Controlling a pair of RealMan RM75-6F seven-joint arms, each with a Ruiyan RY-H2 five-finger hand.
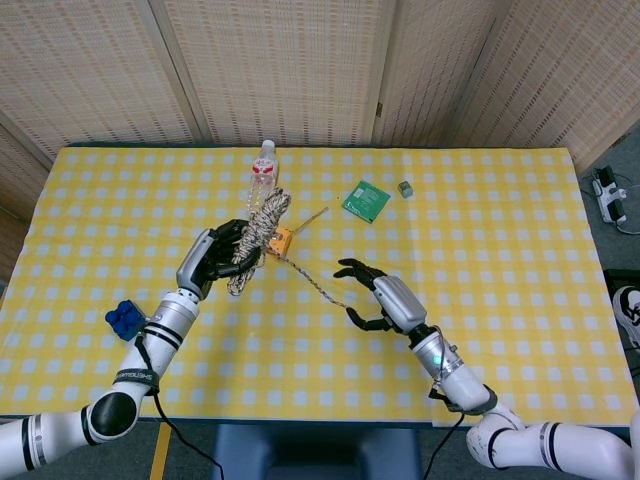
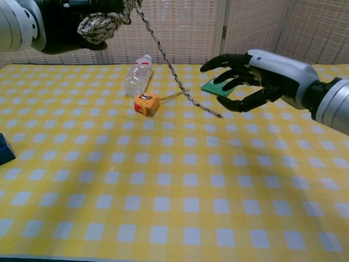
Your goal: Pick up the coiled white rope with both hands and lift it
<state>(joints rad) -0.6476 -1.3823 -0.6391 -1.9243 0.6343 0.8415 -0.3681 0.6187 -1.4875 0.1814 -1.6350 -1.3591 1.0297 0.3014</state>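
Above the yellow checked tablecloth (image 1: 520, 250), the left hand (image 1: 213, 258) grips the coiled white speckled rope (image 1: 255, 235), whose loose tail hangs free. The right hand (image 2: 248, 79), fingers spread, holds nothing beside the tail's end.

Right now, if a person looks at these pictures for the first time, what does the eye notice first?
First, the coiled white rope held in the left hand above the table's left-centre, one strand trailing down towards the right. Next, the right hand, open with fingers spread, beside the rope's loose end but not touching it. Behind them on the yellow checked table lie an orange tape measure and a clear bottle.
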